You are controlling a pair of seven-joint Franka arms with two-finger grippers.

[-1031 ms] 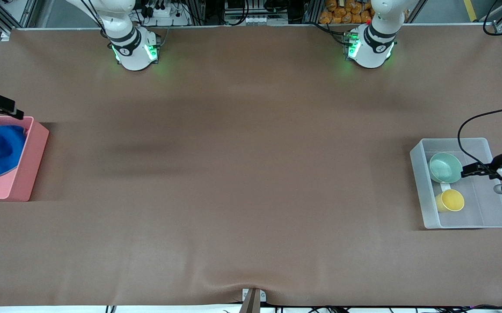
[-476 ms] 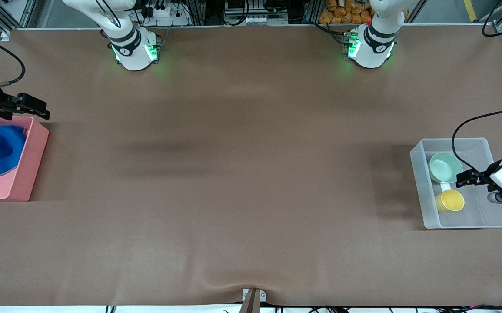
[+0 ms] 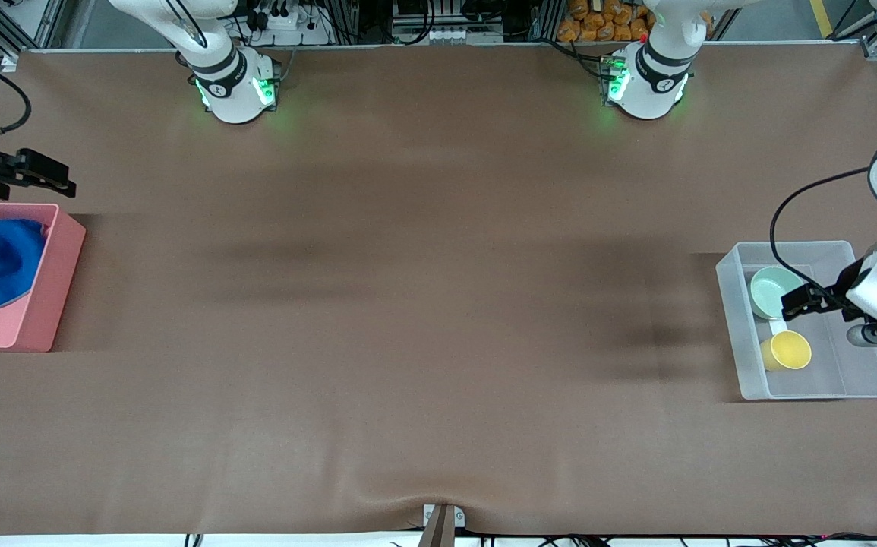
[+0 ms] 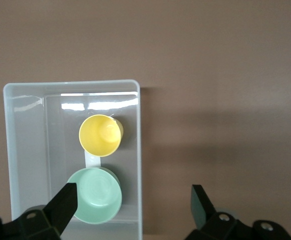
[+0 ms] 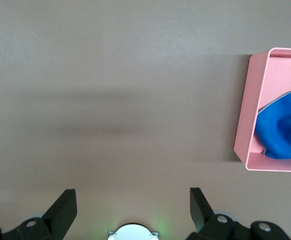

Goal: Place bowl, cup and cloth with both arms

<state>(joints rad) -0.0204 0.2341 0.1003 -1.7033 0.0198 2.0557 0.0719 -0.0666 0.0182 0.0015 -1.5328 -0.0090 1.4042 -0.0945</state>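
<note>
Bowl (image 3: 774,292) and cup (image 3: 787,350) sit in the clear bin (image 3: 802,393) beneath my empty, spread left end effector (image 3: 796,302); my right end effector (image 3: 49,175), also spread, is off to the side of the cloth (image 3: 4,260).

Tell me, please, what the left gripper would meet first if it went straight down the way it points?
Likely the mint-green bowl in the clear bin: the open left gripper hangs roughly over the bowl's edge, though depth is unclear.
</note>
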